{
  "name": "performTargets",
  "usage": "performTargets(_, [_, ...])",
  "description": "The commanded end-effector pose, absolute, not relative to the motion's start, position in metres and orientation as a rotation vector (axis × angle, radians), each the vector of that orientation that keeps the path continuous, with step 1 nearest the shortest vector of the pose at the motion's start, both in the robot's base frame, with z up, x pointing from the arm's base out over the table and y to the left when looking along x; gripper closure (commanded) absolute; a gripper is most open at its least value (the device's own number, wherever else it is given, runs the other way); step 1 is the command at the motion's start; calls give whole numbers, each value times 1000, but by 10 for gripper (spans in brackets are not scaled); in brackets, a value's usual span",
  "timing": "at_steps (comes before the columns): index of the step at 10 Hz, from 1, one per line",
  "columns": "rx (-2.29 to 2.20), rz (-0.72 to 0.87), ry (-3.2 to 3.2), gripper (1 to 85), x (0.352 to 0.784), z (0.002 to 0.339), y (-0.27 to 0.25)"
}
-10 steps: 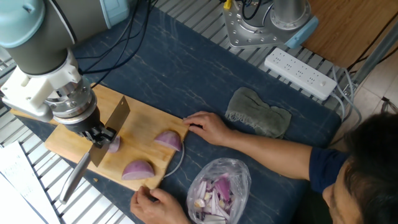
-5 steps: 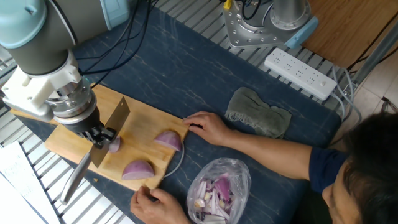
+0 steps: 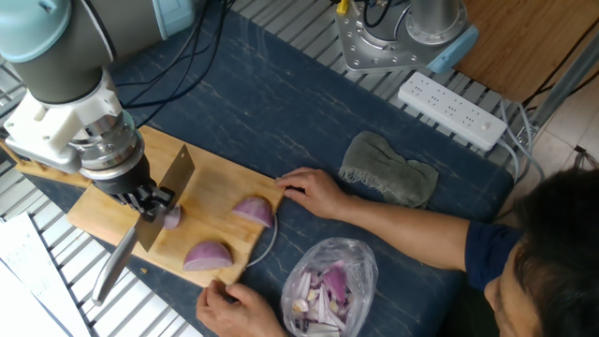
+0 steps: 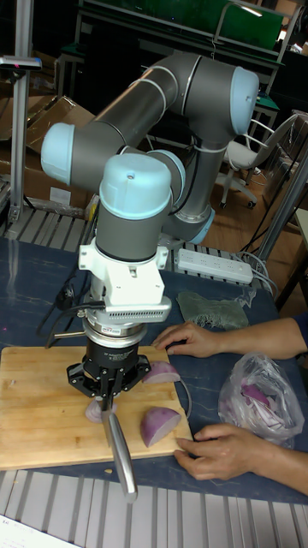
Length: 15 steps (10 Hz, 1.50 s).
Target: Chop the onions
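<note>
Three red onion wedges lie on the wooden cutting board [image 3: 220, 183] [image 4: 43, 419]. One wedge [image 3: 254, 211] [image 4: 161, 372] sits near the person's upper hand, another [image 3: 207, 255] [image 4: 160, 425] near the board's front corner. A small piece [image 3: 171, 217] [image 4: 93, 412] lies right beside the knife blade [image 3: 165, 197]. My gripper [image 3: 150, 200] [image 4: 108, 399] is shut on the knife, its steel handle [image 3: 111, 267] [image 4: 121, 454] sticking out toward the board's edge. The blade stands on edge against the small piece.
A person's two hands [image 3: 314, 192] [image 3: 232, 307] hold the board's right end. A clear bag of onion scraps [image 3: 326, 285] [image 4: 257, 400] lies next to them. A grey cloth [image 3: 388, 168] lies further back on the dark mat, and a white power strip on the slatted table behind it.
The arm's wrist has shifted very slightly; the knife, onions and hands stay where they were.
</note>
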State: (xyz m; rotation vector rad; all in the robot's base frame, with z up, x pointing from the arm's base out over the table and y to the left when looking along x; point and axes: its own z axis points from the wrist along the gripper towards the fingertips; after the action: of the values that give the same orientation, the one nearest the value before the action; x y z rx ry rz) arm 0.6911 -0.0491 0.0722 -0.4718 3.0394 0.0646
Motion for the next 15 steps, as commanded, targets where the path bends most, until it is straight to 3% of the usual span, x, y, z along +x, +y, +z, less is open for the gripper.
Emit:
performTargets(1, [-476,69,3022,847,693,68,-51])
performTargets(15, [-517,62,2982,847,695,66,-67])
